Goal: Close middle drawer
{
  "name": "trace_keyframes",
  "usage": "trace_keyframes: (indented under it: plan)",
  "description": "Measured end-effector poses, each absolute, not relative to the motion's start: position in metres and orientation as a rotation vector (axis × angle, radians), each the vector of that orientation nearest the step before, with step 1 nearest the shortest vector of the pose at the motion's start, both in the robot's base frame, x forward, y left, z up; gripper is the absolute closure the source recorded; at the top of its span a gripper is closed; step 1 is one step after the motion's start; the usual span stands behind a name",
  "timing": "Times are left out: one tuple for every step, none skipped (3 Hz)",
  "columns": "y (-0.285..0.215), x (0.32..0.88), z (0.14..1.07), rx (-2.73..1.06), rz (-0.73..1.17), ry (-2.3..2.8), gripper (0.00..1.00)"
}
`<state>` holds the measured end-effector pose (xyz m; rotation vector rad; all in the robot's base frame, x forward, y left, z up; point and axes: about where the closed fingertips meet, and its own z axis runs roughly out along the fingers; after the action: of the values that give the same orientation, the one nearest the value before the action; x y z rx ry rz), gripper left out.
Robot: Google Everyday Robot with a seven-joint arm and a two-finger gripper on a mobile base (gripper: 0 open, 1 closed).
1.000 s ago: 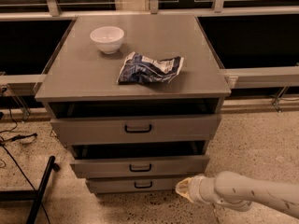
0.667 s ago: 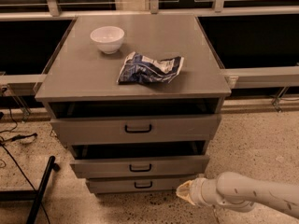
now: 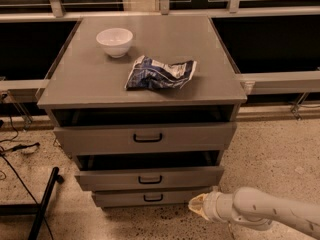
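The grey cabinet has three drawers. The middle drawer (image 3: pixel 150 177) is pulled part way out, with a dark gap above its low front panel and a small black bar handle (image 3: pixel 150 180) at its centre. The top drawer (image 3: pixel 145 138) is also pulled out a little. The lowest drawer (image 3: pixel 150 197) sits below, narrower. My gripper (image 3: pixel 197 206) is at the end of the white arm coming in from the lower right. It is low, near the floor, just right of the lowest drawer and below the middle drawer's right corner.
On the cabinet top (image 3: pixel 85 84) stand a white bowl (image 3: pixel 114 41) at the back left and a crumpled blue and white chip bag (image 3: pixel 159 73) in the middle. A black stand leg (image 3: pixel 44 204) and cables (image 3: pixel 15 146) lie on the speckled floor at the left.
The gripper has shifted slightly right and down along the floor by the lowest drawer. The drawers, the bowl and the bag have not moved.
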<state>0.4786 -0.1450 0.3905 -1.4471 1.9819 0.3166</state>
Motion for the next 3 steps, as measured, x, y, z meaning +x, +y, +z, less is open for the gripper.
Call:
trace_keyframes:
  plan:
    - [-0.141,0.489,0.388,-1.430,0.300,1.951,1.00]
    - [-0.138,0.502,0.387,-1.419,0.282,1.924,1.00]
    - [-0.132,0.541,0.384,-1.426,0.229,1.895,1.00]
